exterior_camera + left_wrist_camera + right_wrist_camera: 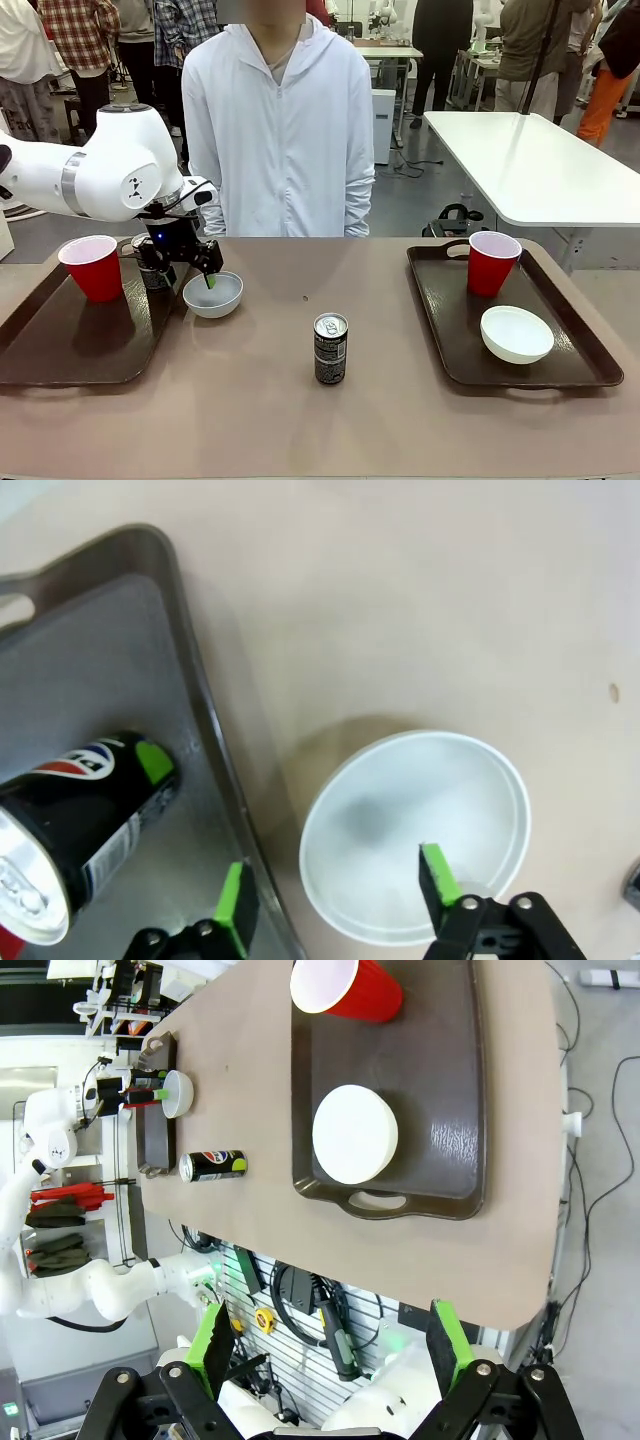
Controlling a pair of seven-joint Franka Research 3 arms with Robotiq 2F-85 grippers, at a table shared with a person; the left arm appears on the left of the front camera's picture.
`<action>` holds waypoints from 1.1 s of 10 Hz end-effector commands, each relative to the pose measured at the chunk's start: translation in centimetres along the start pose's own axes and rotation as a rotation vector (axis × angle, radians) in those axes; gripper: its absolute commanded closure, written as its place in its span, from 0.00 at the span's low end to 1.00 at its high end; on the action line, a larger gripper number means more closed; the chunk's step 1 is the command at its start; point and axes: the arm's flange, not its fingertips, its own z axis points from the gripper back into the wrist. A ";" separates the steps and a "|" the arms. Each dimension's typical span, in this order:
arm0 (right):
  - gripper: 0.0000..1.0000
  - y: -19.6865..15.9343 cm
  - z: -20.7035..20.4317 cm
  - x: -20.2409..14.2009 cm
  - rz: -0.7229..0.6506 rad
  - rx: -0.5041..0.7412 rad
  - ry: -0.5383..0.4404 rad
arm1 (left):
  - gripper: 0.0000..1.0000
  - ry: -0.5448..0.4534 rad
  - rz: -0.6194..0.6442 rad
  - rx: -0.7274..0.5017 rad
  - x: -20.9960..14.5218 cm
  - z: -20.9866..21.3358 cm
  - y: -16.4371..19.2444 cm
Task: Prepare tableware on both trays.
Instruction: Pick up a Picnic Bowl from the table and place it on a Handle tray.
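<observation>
Fingers of the left gripper (334,865) stand apart astride the near wall of a small white bowl (400,800). One green pad is inside the bowl and the other is outside it, over the rim of the left tray (100,660), and neither clearly presses the wall. The bowl rests on the worktop (250,400) just beside that tray, which carries a red cup (93,266) and a black can (90,810). A second can (330,348) stands upright mid-worktop. The right tray (440,330) holds a second red cup (493,262) and a second bowl (516,333). The right gripper (327,1335) hangs high beyond the worktop's edge, fingers wide apart and empty.
</observation>
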 end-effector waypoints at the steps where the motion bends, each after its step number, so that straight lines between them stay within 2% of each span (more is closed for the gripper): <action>1: 0.00 0.0 0.0 -0.2 0.016 0.014 -0.003 | 0.38 -0.011 0.028 0.032 0.6 0.3 -0.9; 2: 0.00 0.0 0.0 -0.2 0.016 0.014 -0.003 | 0.44 -0.008 0.028 0.034 0.5 0.3 -0.9; 3: 0.00 0.0 0.0 -0.2 0.016 0.014 -0.003 | 0.57 0.006 0.027 0.034 0.5 0.1 -0.9; 4: 0.00 0.0 0.0 -0.2 0.016 0.014 -0.003 | 0.63 0.017 0.027 0.037 0.6 -0.2 -0.8; 5: 0.00 0.0 0.0 -0.2 0.016 0.014 -0.003 | 0.76 0.026 0.027 0.037 0.5 -0.3 -0.8; 6: 0.00 0.0 0.0 -0.2 0.016 0.014 -0.003 | 0.82 0.035 0.026 0.057 0.5 -0.4 -0.7; 10: 0.00 0.0 0.0 -0.2 0.016 0.014 -0.003 | 0.82 0.049 0.027 0.062 0.4 -0.3 -0.8; 11: 0.00 0.0 0.0 -0.2 0.016 0.014 -0.003 | 1.00 0.044 0.027 0.058 0.4 -0.2 -0.8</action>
